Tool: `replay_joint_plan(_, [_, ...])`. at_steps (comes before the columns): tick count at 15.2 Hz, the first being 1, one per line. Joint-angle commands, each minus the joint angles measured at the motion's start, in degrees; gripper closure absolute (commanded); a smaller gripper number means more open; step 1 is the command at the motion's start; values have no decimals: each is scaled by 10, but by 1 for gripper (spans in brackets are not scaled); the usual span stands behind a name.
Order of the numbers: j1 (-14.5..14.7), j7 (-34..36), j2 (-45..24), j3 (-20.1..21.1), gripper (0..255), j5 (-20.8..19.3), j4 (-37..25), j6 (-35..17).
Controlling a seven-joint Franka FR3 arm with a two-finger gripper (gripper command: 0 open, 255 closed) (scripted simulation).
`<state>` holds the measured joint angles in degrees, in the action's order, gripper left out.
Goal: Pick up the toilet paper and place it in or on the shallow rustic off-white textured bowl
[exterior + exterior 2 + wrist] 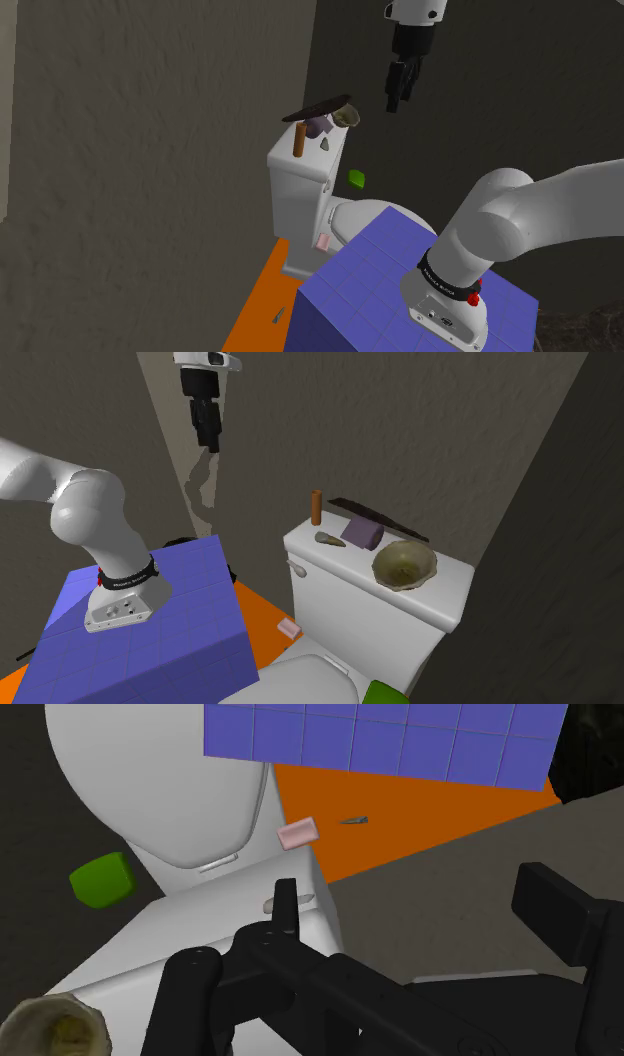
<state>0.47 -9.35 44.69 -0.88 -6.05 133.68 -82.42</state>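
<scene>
Shoulder view: my claw (398, 100) hangs released and empty, high and well apart from the tank (300, 175). On it the purple roll (318, 127) lies crowded between post (298, 140) and bowl (347, 117); I judge a careless descent could knock neighbours off.

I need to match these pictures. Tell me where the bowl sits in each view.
Shoulder view: bowl on the white toilet tank, at its end toward the picture's right.
Second exterior view: on the tank's right end, right of the purple roll.
Wrist view: on the tank, near the green object.
Shared landmark: the toilet tank.
</scene>
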Motion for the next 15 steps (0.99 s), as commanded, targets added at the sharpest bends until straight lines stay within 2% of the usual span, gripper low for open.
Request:
replay_joint_plan(1, [0, 0, 0, 0, 0, 0, 0, 0])
replay_joint_plan(9, [-3, 52, -93, 92, 0, -149, 84, -176])
replay_joint_plan(15, [-39, 147, -210, 158, 0, -313, 107, -279])
